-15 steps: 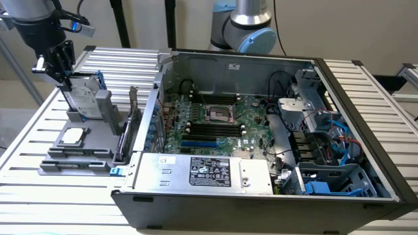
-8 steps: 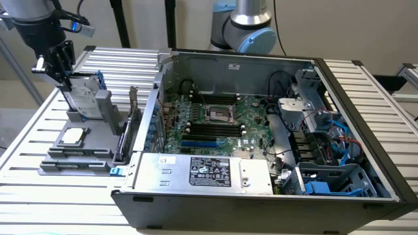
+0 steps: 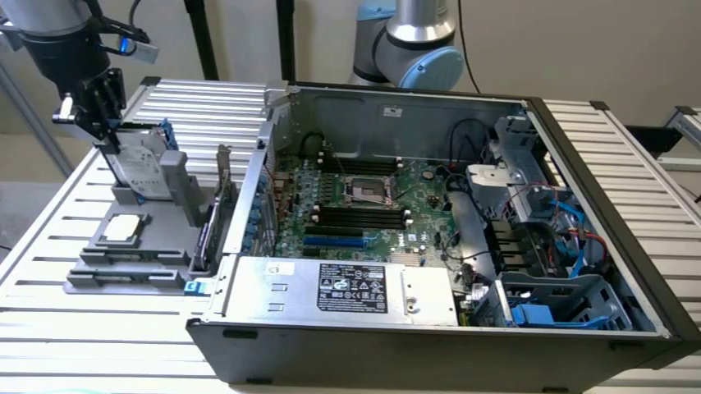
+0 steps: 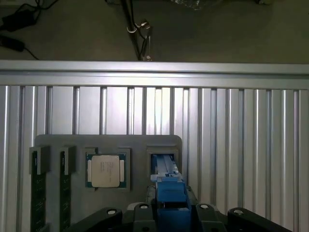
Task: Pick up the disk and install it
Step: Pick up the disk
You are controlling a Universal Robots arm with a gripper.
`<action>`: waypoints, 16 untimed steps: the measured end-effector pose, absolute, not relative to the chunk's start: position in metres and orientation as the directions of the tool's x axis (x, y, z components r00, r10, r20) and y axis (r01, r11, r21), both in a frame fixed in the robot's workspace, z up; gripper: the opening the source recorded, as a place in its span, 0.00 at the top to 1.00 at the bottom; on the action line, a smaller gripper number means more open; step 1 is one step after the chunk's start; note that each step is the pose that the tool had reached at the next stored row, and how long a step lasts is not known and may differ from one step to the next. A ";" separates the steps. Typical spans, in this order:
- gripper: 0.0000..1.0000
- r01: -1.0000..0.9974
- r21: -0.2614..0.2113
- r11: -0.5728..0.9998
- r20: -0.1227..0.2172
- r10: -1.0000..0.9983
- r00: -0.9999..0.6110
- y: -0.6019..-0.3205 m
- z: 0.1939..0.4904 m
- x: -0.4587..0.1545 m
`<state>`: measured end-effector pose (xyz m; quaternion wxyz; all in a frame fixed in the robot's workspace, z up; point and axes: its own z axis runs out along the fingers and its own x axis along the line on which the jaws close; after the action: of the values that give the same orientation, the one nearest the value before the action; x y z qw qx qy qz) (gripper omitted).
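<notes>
Caller: Attention is turned to the exterior view first. The gripper (image 3: pixel 110 141) is picked out at ten o'clock in the frame, hung from a dark wrist and pointed straight down.

Booth: And the jaws, how are they found?

Caller: Clamped on the top edge of the disk (image 3: pixel 140 168), as far as can be made out. The disk is held upright, with blue rails showing along its edges and a white label visible on its face.

Booth: Where is it placed against the rest?

Caller: It is found at the twelve o'clock end of the grey holder tray (image 3: pixel 115 279). Whether its lower edge is seated in the tray or raised clear cannot be told. The small square chip (image 3: pixel 124 228) is seen lying flat at six o'clock from the disk. The open computer case (image 3: pixel 438 349) is set at three o'clock from the tray, on the slatted table (image 3: pixel 625 156), and the motherboard (image 3: pixel 367 201) is laid bare inside it.

Booth: Wrist view now, please.

Caller: The disk (image 4: pixel 171 191) is seen edge-on, its blue carrier caught between the black fingers (image 4: pixel 142 216) of the gripper (image 4: pixel 170 215). The tray (image 4: pixel 111 142) is spread out beyond it, with an open slot lined up right at the disk. The chip (image 4: pixel 107 170) is seated in its pocket just beside that slot. Two memory sticks (image 4: pixel 38 193) are lodged in the pockets past the chip. The table's (image 4: pixel 241 121) ribbed slats are seen running under the whole tray.
</notes>
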<state>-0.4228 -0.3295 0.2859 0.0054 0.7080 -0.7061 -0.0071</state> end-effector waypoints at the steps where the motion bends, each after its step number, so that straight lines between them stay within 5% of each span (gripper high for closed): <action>1: 0.67 -1.000 0.018 -0.003 -0.002 -1.000 0.003 -0.330 0.286 -0.423; 16: 0.67 -1.000 0.018 -0.003 -0.002 -1.000 0.003 -0.330 0.292 -0.423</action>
<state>-0.4229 -0.3295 0.2916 0.0054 0.7080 -0.7062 -0.0071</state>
